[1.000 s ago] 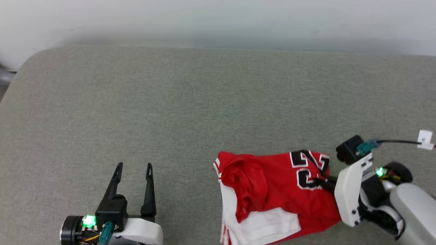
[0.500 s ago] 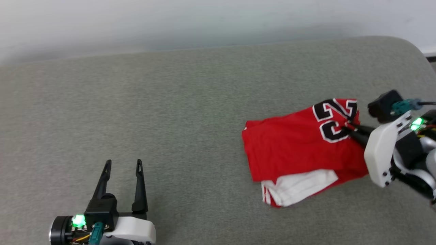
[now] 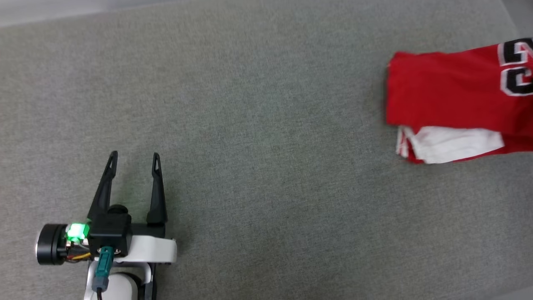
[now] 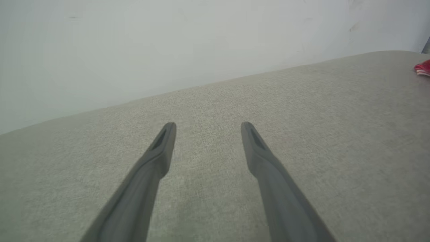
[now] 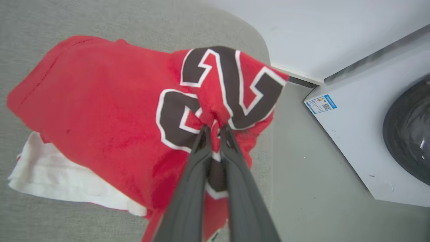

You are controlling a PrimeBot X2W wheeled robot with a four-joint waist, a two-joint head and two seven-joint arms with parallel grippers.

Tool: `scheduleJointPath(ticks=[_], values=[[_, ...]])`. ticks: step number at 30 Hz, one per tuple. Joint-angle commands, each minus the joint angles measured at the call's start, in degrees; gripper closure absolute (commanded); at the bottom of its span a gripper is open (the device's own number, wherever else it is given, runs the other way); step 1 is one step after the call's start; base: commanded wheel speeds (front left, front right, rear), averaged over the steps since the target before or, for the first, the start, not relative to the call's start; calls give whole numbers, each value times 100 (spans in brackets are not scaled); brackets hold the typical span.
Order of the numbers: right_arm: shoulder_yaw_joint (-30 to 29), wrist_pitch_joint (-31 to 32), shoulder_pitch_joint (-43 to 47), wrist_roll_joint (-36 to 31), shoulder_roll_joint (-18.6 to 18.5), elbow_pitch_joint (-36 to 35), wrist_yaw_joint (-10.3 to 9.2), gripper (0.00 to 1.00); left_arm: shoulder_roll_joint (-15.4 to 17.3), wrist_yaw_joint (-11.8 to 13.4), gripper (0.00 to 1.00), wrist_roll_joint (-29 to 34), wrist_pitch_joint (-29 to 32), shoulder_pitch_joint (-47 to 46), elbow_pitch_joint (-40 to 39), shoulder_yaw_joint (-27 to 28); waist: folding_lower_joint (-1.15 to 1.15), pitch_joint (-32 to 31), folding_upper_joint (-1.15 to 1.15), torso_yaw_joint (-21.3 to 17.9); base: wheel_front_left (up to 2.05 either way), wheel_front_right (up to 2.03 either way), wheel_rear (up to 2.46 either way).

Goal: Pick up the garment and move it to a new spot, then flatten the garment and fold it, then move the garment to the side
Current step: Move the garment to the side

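The garment (image 3: 445,96), a red jersey with black-and-white block lettering and a white sleeve poking out below, hangs folded at the right edge of the head view above the grey cushion. In the right wrist view my right gripper (image 5: 215,129) is shut on the garment (image 5: 100,101), pinching a bunch of red cloth at the lettering. My left gripper (image 3: 134,156) stands open at the lower left of the head view, far from the garment, nothing between its fingers (image 4: 161,148). A red sliver of the garment (image 4: 424,68) shows at the left wrist view's right edge.
The grey cushion (image 3: 258,137) stretches wide between my left gripper and the garment. Its rounded far corner sits just beyond the garment. Past it stand a pale wall, a white surface with a small label (image 5: 320,103) and a dark round object (image 5: 408,131).
The garment has been carried to the right and farther away with my right gripper shut on it, and it is held higher. The head camera has also shifted. My left gripper stays open.
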Motion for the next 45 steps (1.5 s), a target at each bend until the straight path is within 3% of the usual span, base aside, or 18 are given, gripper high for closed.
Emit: scheduleJointPath(ticks=[1,9,16,17,18,25,31,38,45], values=[[-36,-21,-134,-24,-50,32,-9,100,47,20,0,36,-13,-76,-29,-6,-1,186,0,6,0,0,0],[-508,-149,-548,-585,-348,1102,-9,100,51,77,0,92,-13,-397,-258,-177,-1,653,0,249,0,0,0],[-916,-301,-805,-895,-133,1925,-9,100,27,151,0,66,-13,-508,-364,-328,-1,793,0,430,0,0,0],[-957,-327,-811,-941,-78,2019,-9,59,24,163,0,54,-13,-507,-363,-342,-1,765,0,450,0,0,0],[-997,-364,-813,-958,-15,2091,-9,0,29,183,0,38,-13,-490,-355,-346,-1,723,0,462,0,0,0],[-1248,-1035,-569,-1260,212,2308,-9,0,1,267,0,-97,-13,-217,-244,-336,-1,103,0,518,0,0,0],[-1454,-1995,-185,-1381,362,1705,-9,0,-47,302,0,-247,-13,122,-151,-295,-1,-480,0,586,0,0,0],[-2061,-2950,524,-1669,1053,573,-9,0,-73,247,0,-371,-13,445,-16,-240,-1,-950,0,718,0,0,0],[-2591,-3397,1531,-2255,2243,-822,-9,0,-114,169,0,-531,-13,589,161,-146,-1,-1306,0,936,0,0,0]])
